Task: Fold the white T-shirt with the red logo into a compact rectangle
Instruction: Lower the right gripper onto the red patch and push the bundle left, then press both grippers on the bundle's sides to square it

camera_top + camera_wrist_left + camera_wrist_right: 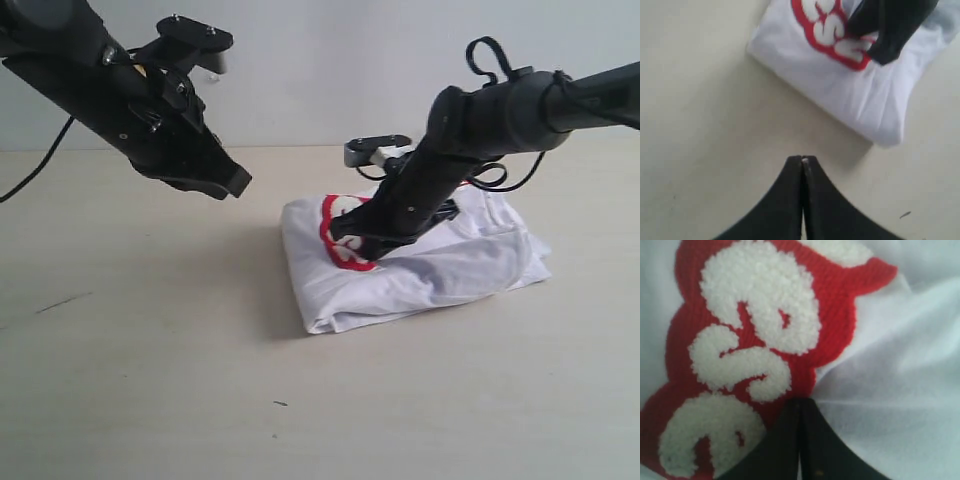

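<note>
The white T-shirt (430, 270) lies folded into a thick bundle on the table, right of centre. The red logo (337, 228) with fuzzy white letters shows on its top left part, large in the right wrist view (755, 350) and partly in the left wrist view (832, 35). My right gripper (372, 250) is shut, its tips (800, 401) pressed on the shirt at the logo's edge, with no cloth seen between the jaws. My left gripper (238, 185) hangs shut and empty above the bare table (802, 159), left of the shirt. Collar and neck tag are hidden.
The beige table (150, 380) spreads around the bundle, with a pale wall behind. A small dark speck (280, 404) lies near the front. A dark cable (40, 160) hangs at the far left.
</note>
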